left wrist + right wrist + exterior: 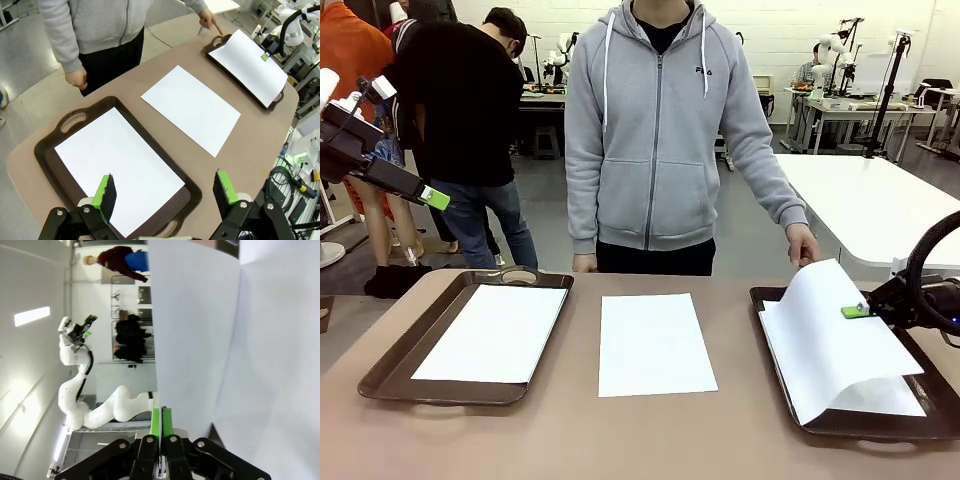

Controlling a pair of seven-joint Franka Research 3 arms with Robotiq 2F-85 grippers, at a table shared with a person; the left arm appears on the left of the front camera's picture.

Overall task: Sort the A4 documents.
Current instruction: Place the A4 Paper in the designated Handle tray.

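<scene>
Four A4 documents lie spread across the table. One sheet [490, 333] rests flat in the left brown tray [386, 371], and a second sheet [653, 343] lies bare on the table's middle. In the right tray [880, 428] the top sheet [830, 335] is curled up off another sheet [890, 398] beneath it. My right gripper [856, 311] is shut on that top sheet's right edge; the right wrist view shows the green pads [161, 421] pinching the paper [200, 340]. My left gripper [165, 190] hangs open high above the left tray [47, 155], also visible up at the left [432, 197].
A person in a grey hoodie [655, 130] stands at the far side. One of the person's hands [803, 246] hovers at the far corner of the right tray. A white table [880, 205] stands behind on the right.
</scene>
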